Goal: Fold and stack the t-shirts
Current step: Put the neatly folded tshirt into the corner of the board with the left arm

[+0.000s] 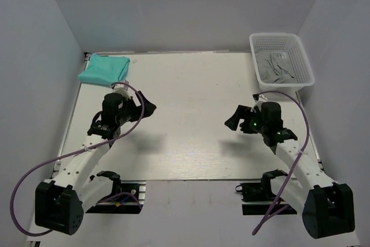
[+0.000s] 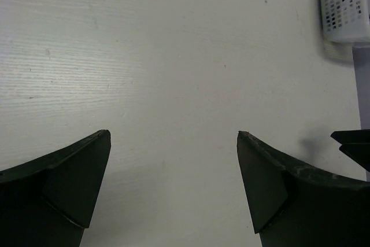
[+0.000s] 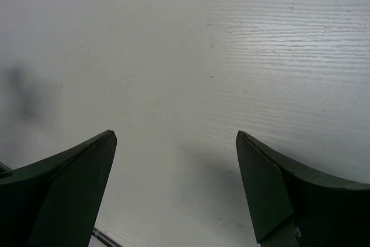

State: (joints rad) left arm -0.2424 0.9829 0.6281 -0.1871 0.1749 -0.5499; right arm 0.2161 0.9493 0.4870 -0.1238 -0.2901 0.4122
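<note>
A folded teal-green t-shirt (image 1: 104, 70) lies at the far left corner of the table. A grey garment (image 1: 276, 67) lies crumpled inside the white mesh basket (image 1: 281, 61) at the far right. My left gripper (image 1: 148, 108) hovers over the bare table, right of and nearer than the folded shirt, open and empty; its open fingers (image 2: 75, 177) show only table between them. My right gripper (image 1: 233, 120) hovers over the table, nearer than and left of the basket, open and empty; its fingers (image 3: 272, 183) frame bare table.
The basket's corner shows at the top right of the left wrist view (image 2: 344, 4). White walls close in the table on the left, back and right. Purple cables trail from both arms near the front edge.
</note>
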